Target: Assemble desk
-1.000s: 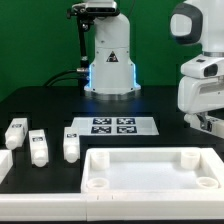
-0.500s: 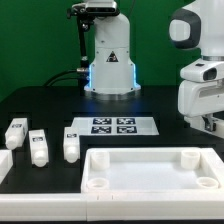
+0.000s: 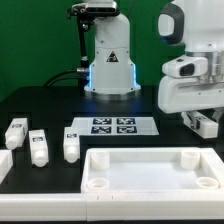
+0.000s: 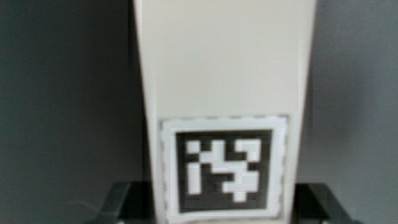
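The leg (image 3: 204, 123) looks like plain hard white plastic, so it's expected to be light and stiff and not fragile. The faces look smooth though, so a bit of slip should be counted on. It's probably best taken across two flat opposite sides near one end, so the other end is left free for plugging in.

That's pretty much how it's gripped right now. The gripper (image 3: 201, 117) is clenched on it. In the wrist view the dark fingers (image 4: 121, 203) are seen against both sides at the end carrying the tag (image 4: 226, 165), with the rest of the block sticking out past them.

In the exterior view the leg is found at about 3 o'clock. Whether it's clear of the table (image 3: 40, 105) can't be told. The desk top (image 3: 150, 157) is parked at 6 o'clock and the spare legs (image 3: 38, 147) at 8 o'clock, well apart.
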`<state>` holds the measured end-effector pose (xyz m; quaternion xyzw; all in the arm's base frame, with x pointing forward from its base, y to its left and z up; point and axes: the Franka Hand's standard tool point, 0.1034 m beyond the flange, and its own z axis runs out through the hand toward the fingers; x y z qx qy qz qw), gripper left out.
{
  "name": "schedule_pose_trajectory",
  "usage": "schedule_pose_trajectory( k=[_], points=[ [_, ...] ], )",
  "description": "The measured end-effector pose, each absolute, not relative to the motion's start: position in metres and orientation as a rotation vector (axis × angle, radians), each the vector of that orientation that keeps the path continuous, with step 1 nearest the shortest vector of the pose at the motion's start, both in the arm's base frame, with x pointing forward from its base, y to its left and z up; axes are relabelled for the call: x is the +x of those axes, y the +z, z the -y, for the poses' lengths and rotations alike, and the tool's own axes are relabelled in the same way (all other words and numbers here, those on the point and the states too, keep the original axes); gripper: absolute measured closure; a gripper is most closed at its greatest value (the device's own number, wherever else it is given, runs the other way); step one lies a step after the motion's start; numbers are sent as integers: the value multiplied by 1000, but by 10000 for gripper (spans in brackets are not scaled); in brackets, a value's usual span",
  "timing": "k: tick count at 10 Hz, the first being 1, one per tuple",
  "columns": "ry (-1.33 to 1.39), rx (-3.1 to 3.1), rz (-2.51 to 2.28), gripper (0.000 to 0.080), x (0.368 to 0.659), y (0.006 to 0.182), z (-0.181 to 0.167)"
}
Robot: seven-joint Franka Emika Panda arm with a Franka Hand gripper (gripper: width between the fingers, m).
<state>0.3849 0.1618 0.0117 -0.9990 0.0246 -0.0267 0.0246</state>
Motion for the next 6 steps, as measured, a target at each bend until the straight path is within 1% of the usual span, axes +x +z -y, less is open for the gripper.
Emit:
schedule_pose_trajectory(
  k=[1,2,3,4,5,6],
  points=[
    [-72,-3082,-217,516,389,9,-146],
    [-72,-3067,-296,515,392,10,-140],
    [-84,-3039,-414,515,388,10,-154],
    [-82,-3036,-434,515,387,10,-154],
    [-83,-3035,-438,465,387,10,-154],
    [-82,-3036,-432,317,387,10,-154]
  ],
)
